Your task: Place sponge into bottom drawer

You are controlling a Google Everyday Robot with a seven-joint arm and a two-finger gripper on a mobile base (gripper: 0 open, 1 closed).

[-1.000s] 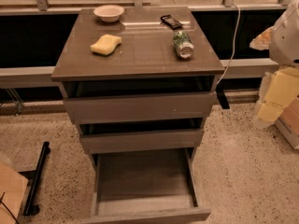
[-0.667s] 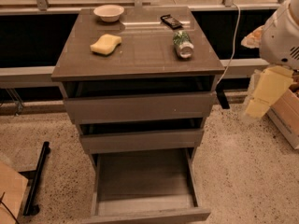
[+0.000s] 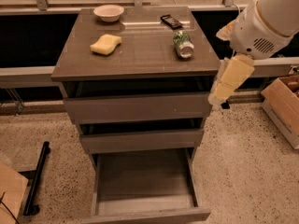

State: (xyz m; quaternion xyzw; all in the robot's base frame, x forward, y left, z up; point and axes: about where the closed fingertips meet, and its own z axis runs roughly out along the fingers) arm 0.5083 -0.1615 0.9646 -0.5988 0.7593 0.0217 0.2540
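Lying on the worktop (image 3: 140, 52), the sponge (image 3: 106, 44) is sitting well apart from the hand (image 3: 218, 95), which is hanging beside the right edge; I cannot tell its grip. The bottom drawer (image 3: 145, 178) is standing open.

Sponge (image 3: 106, 44) on cabinet (image 3: 140, 55), left of can (image 3: 183, 44); bottom drawer (image 3: 145, 176) low in front; jaws at cabinet's right side.

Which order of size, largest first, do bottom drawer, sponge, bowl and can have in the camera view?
1. bottom drawer.
2. sponge, bowl, can: alike, bowl farther back, so unranked.
The end effector hangs right of the cabinet.
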